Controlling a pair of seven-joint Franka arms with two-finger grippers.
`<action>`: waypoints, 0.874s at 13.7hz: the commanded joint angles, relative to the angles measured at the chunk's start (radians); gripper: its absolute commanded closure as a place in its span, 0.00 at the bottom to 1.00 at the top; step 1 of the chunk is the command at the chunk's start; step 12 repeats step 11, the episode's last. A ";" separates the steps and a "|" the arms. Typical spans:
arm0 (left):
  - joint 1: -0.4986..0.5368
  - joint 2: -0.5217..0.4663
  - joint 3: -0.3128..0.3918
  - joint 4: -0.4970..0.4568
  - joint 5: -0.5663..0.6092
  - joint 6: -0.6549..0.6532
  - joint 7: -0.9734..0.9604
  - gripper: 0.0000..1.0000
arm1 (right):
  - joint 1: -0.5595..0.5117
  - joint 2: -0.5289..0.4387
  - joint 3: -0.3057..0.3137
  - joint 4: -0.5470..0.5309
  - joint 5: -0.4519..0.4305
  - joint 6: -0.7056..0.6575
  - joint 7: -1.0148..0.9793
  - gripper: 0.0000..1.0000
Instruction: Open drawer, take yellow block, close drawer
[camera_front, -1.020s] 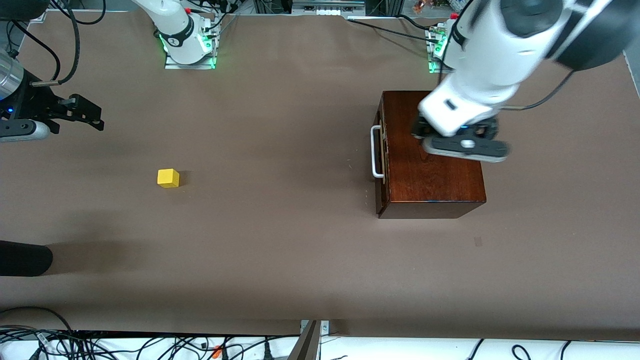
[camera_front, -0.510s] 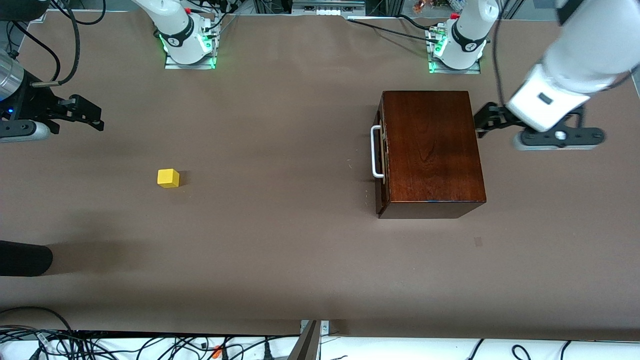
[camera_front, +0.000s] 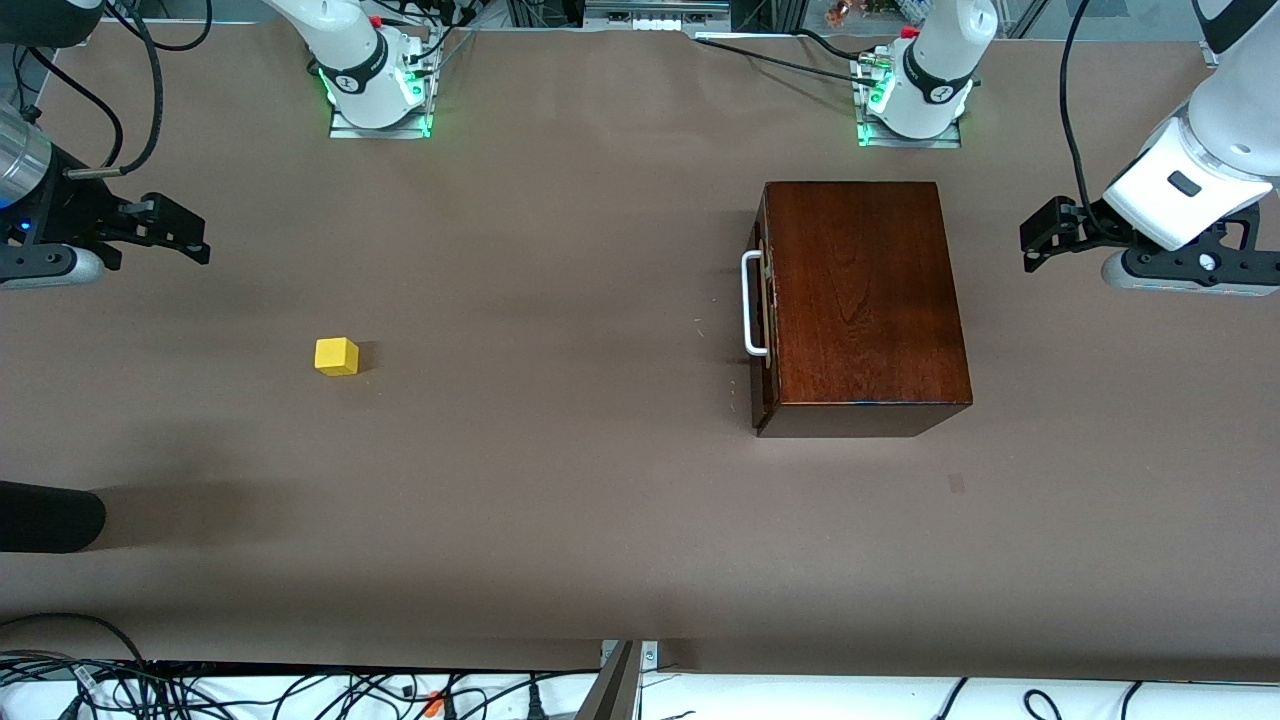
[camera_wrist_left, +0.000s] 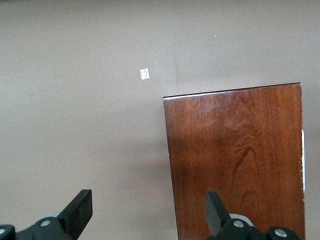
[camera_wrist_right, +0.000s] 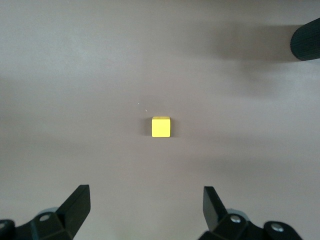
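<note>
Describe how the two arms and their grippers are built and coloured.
Both arms are white with dark grey joints, on metal base plates lit by green lights. The left gripper has black angular fingers under a white wrist block with a small dark mark, plus a grey camera bar and a black cable. The right gripper has black fingers, a silver cylindrical wrist, a blue light, a grey camera bar and looping black cables.
</note>
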 joint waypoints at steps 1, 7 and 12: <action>0.003 -0.056 0.013 -0.070 -0.026 0.036 0.032 0.00 | -0.002 0.010 0.003 0.027 -0.013 -0.012 0.015 0.00; 0.007 -0.053 0.013 -0.053 -0.047 0.027 0.022 0.00 | -0.002 0.010 0.003 0.027 -0.011 -0.006 0.015 0.00; 0.034 -0.051 0.011 -0.040 -0.079 0.008 0.027 0.00 | 0.001 0.010 0.003 0.027 -0.008 0.000 0.017 0.00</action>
